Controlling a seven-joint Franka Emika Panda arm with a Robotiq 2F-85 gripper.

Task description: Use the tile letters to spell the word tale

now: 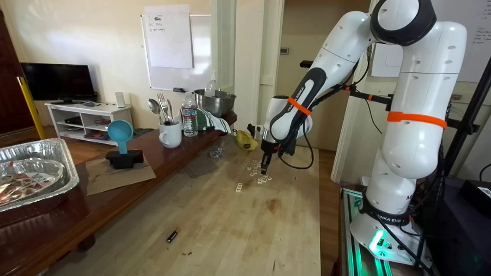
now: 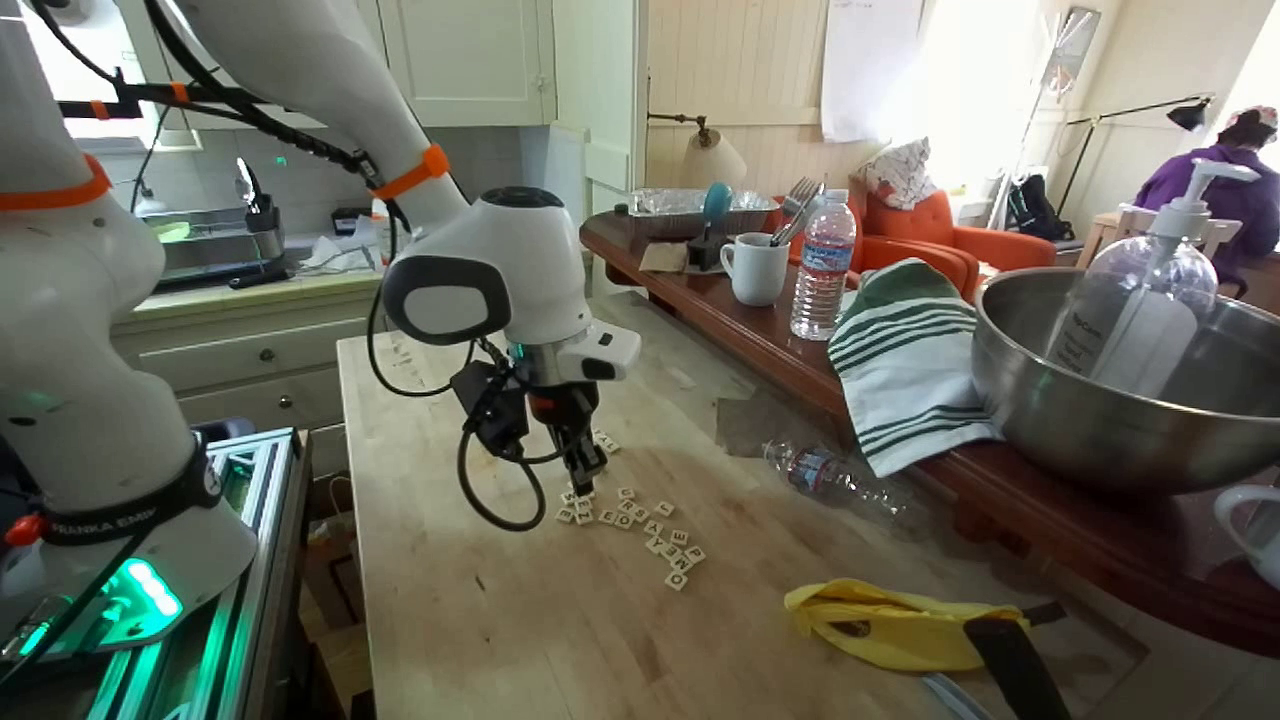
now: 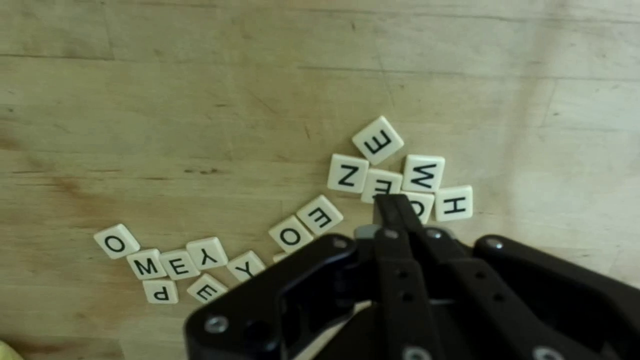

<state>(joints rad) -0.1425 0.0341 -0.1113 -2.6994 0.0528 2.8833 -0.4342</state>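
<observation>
Black, narrow and pressed finger to finger, my gripper [image 3: 392,200] is shut with no tile between its tips. In the wrist view it points down over a cluster of cream tile letters, covering part of an E tile [image 3: 381,186] and an O tile [image 3: 424,205]. Around these lie N [image 3: 348,173], W [image 3: 423,173], H [image 3: 454,203] and another E [image 3: 378,140]. More tiles, such as M [image 3: 146,264] and P [image 3: 161,292], spread to the left; some are hidden behind the fingers. Apart from the pile, a short tile row [image 1: 239,187] shows in both exterior views, its letters too small to read.
A yellow bag [image 2: 890,625] and a clear plastic bottle [image 2: 835,475] lie on the wooden table beyond the tiles. A battery [image 1: 173,235] rests toward the opposite end. Along one side runs a raised brown ledge [image 1: 96,209] bearing a mug [image 1: 170,134] and a steel bowl [image 2: 1090,430].
</observation>
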